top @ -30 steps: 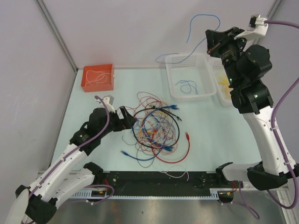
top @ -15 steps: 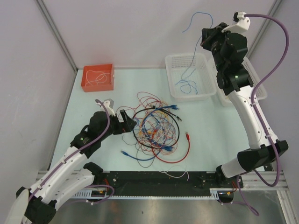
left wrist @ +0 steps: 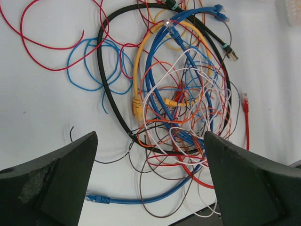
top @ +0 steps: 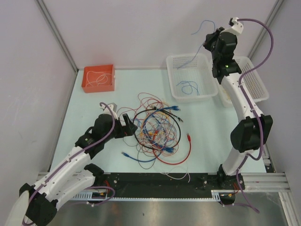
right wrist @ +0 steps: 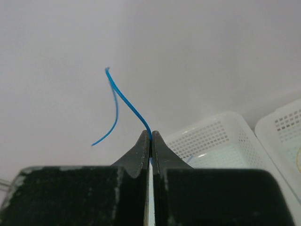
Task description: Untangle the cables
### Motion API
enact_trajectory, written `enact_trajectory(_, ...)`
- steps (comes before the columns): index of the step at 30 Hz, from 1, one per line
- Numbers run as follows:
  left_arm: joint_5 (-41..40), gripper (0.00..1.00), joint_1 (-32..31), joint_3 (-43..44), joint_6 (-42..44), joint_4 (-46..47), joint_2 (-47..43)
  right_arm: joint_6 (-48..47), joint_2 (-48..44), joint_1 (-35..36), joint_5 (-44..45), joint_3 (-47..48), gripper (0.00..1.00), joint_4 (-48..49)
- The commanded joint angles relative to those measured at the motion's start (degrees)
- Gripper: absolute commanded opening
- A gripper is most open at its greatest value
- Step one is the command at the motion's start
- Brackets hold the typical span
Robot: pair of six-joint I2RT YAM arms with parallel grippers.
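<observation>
Seen from above, the tangle of cables (top: 157, 132) lies at the middle of the pale table (top: 211, 127), with a red tray (top: 109, 71) at upper left and two white baskets (top: 193, 97) at upper right. The left wrist view gives us only that heap up close: yellow, blue, orange, white and red strands crossing inside a black loop. The right wrist view lets us read the right gripper (right wrist: 150, 136). Its fingers are pressed together on a thin blue wire (right wrist: 124, 101), which curls up against a blank wall.

Plain grey-white walls (top: 131, 33) close the table in (a slanting metal post (top: 56, 33) marks the far left corner).

At upper right the right arm stands nearly straight up, over the baskets. At lower left the other arm lies low, the left gripper (left wrist: 148, 141) spread wide just left of the tangle.
</observation>
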Motion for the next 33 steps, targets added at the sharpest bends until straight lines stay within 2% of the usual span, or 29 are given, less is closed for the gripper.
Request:
enact_trajectory(1, -1.86, 1.0, 0.27, 2.05, 2.67, 2.62, 2.09, 2.06, 2.51, -0.89, 0.83, -0.68, 0.0, 4.86)
enact_trajectory(5, -1.16, 0.99, 0.27, 1.44, 1.89, 4.38, 4.55, 1.71, 5.93, -0.81, 0.57, -2.26, 0.0, 3.9)
enact_trajectory(6, -0.55, 1.0, 0.27, 1.35, 1.8, 4.9, 5.42, 1.62, 6.64, -0.89, -0.3, -2.1, 0.13, 2.94)
enact_trajectory(9, 0.07, 1.0, 0.36, 1.87, 1.01, 5.0, 5.96, 2.06, 9.53, -0.37, -1.81, 2.81, 0.76, -8.03)
enact_trajectory(10, -0.02, 1.0, 0.27, 2.14, 1.0, 4.91, 5.78, 2.32, 9.46, 0.59, -0.76, 3.44, 0.81, -12.32)
enact_trajectory(12, -0.02, 0.99, 0.36, 2.67, 0.92, 5.0, 5.08, 1.54, 5.8, 2.09, -0.14, 0.12, 0.86, -12.72)
enact_trajectory(16, -0.02, 0.99, 0.27, 2.84, 0.04, 4.82, 2.18, 0.39, -3.95, 6.48, -1.0, -11.74, 0.9, -8.24)
enact_trajectory(19, -0.02, 0.99, 0.27, 1.79, -1.1, 4.56, 0.51, 0.92, -11.43, 9.99, -5.92, -21.49, 0.87, -7.79)
enact_trajectory(22, 0.59, 0.98, 0.27, 0.65, -2.59, 5.0, 0.68, -1.36, -16.01, 16.84, -6.82, -29.39, 0.85, -10.42)
enact_trajectory(27, 2.34, 0.97, 0.18, 0.12, -3.83, 4.21, 3.23, -2.51, -20.33, 31.24, -4.62, -40.75, 0.83, -13.42)
enact_trajectory(33, 5.6, 0.97, -0.08, -1.2, -2.96, 5.88, 5.16, 1.79, -23.5, 40.49, 0.12, -52.09, 0.83, -13.59)
